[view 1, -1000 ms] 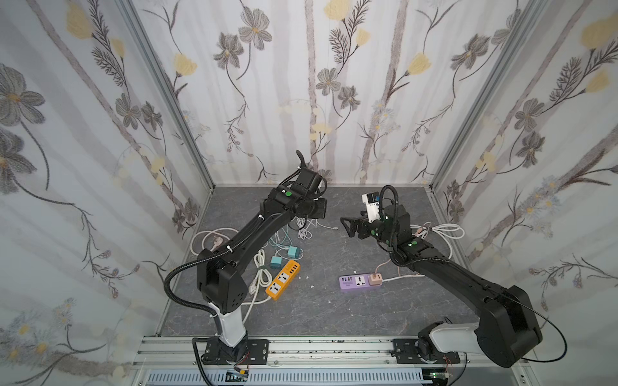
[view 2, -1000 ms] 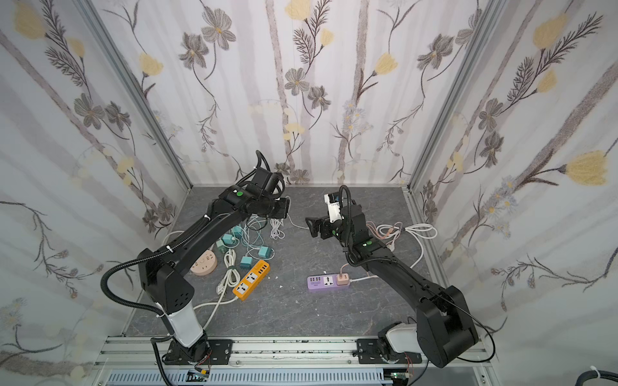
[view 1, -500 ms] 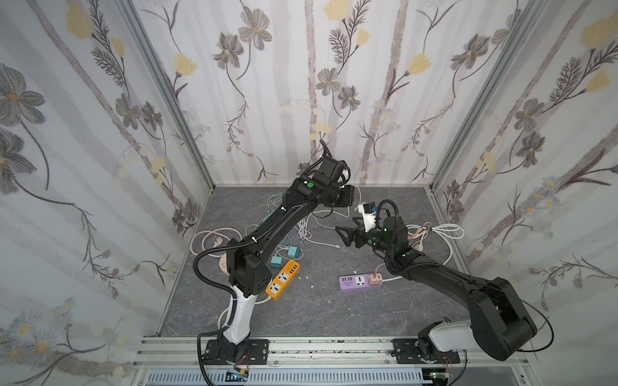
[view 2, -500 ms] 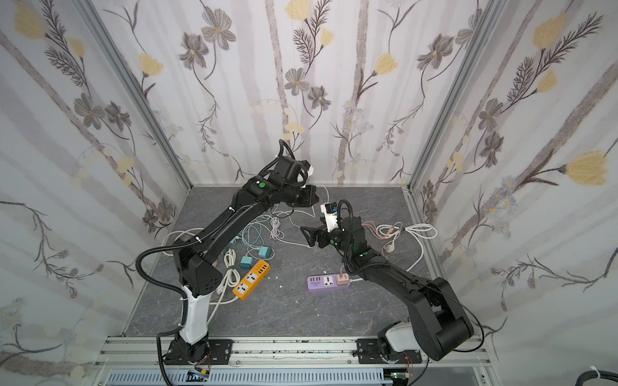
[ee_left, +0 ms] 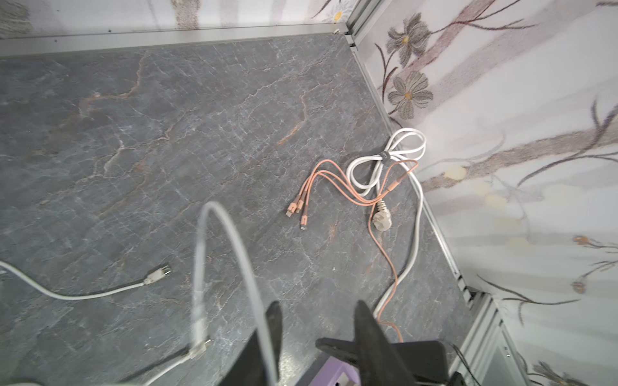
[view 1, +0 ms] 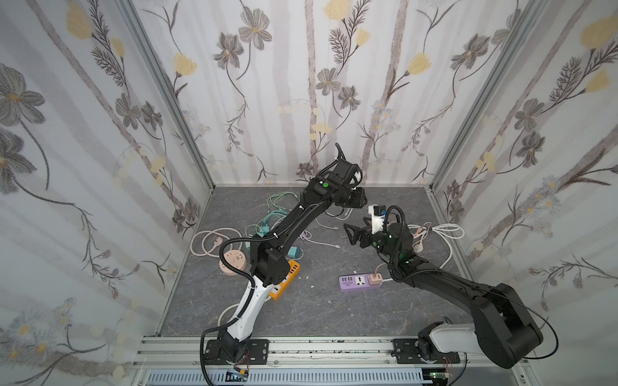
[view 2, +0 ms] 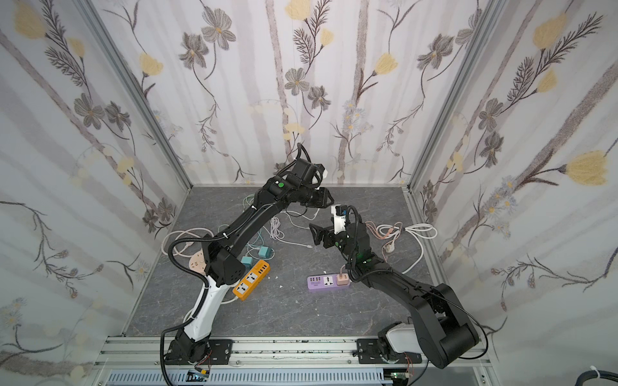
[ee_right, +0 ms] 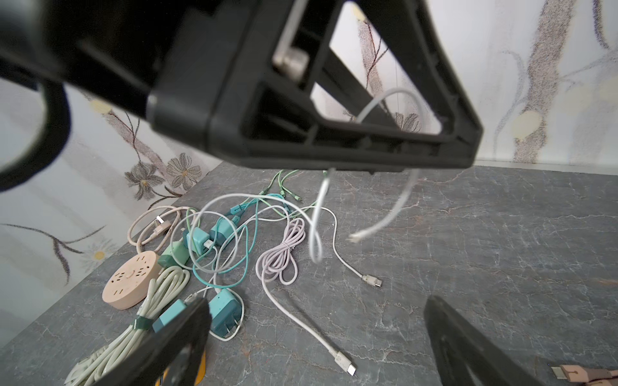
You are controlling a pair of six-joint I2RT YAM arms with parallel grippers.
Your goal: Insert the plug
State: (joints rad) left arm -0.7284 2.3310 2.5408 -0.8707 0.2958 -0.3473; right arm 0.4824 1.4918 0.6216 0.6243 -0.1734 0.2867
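L gripper (ee_left: 317,302) standing unclenched; white cable (ee_left: 204,254) hanging off it, its plug (ee_left: 199,348) dangling above floor (ee_left: 167,133) nr back-centre. R gripper (ee_right: 316,300) gaping wide, holding nothing. Purple strip (view 1: 356,282) lying well apart.

Left arm (view 1: 294,220) and right arm (view 1: 444,284): black links, white base segments (view 1: 249,307), green status dots (view 1: 324,183), black corrugated cable loops (view 1: 240,239), triangular black fingers (ee_right: 468,351).

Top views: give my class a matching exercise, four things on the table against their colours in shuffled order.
1 round socket
2 left-hand power strip
3 right-hand power strip
4 looped cable at the far right

a orange
b white
c peach
d purple

Pairs: 1c, 2a, 3d, 4b.
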